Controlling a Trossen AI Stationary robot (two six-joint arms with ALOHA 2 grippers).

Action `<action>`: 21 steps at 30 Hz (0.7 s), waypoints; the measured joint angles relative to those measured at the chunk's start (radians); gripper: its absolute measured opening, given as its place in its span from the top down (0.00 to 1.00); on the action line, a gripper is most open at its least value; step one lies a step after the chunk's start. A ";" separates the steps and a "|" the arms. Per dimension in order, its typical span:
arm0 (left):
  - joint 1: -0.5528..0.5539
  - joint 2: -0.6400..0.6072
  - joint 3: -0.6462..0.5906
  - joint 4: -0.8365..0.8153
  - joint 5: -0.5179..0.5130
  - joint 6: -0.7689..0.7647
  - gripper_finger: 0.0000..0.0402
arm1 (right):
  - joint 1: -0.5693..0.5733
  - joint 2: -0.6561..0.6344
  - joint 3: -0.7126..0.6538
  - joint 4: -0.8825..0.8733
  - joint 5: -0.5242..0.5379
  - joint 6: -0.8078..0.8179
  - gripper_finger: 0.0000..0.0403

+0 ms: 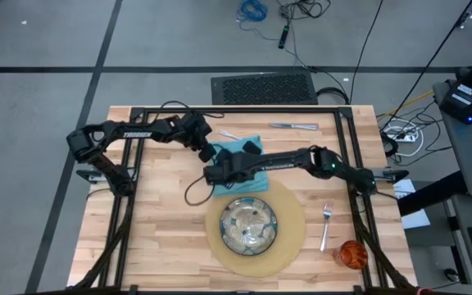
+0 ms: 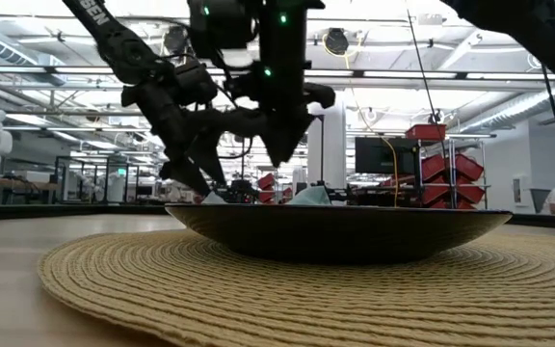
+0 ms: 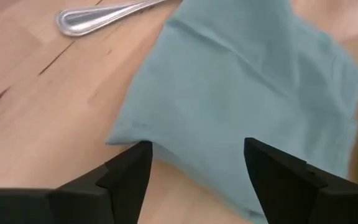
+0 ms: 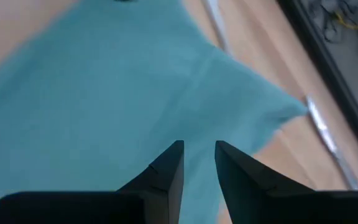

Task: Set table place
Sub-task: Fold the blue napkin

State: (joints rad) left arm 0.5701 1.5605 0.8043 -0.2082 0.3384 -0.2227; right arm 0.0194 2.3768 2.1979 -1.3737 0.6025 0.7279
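On the bench (image 1: 162, 238) we found the mat (image 1: 289, 238) and plate (image 1: 249, 225) placed, with the fork (image 1: 326, 223) and cup (image 1: 352, 254) to their right. We judged the napkin (image 1: 240, 160) unfinished, since it lay rumpled behind the plate. The knife (image 1: 295, 126) and spoon (image 1: 229, 134) waited at the far edge. Our left claw (image 3: 194, 165) hung released over the napkin; our right claw (image 4: 199, 163) hovered over it with a narrow gap, grasping nothing that we could see.
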 joint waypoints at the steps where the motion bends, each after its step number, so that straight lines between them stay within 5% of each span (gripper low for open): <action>1: 0.000 0.005 0.000 -0.002 -0.005 0.009 0.41 | -0.012 0.000 0.000 -0.012 0.000 0.000 0.80; 10: 0.025 0.008 -0.007 -0.095 -0.099 0.122 0.41 | -0.088 -0.004 -0.044 -0.171 0.046 0.011 0.80; 15: 0.091 0.008 -0.007 -0.104 -0.127 0.134 0.41 | -0.103 -0.039 -0.207 -0.137 0.087 0.060 0.80; 21: 0.125 0.008 -0.007 -0.076 -0.088 0.126 0.41 | -0.116 -0.204 -0.525 0.116 0.108 0.108 0.80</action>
State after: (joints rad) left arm 0.6952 1.5684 0.7975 -0.2838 0.2504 -0.0963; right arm -0.0964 2.1729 1.6729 -1.2581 0.7107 0.8356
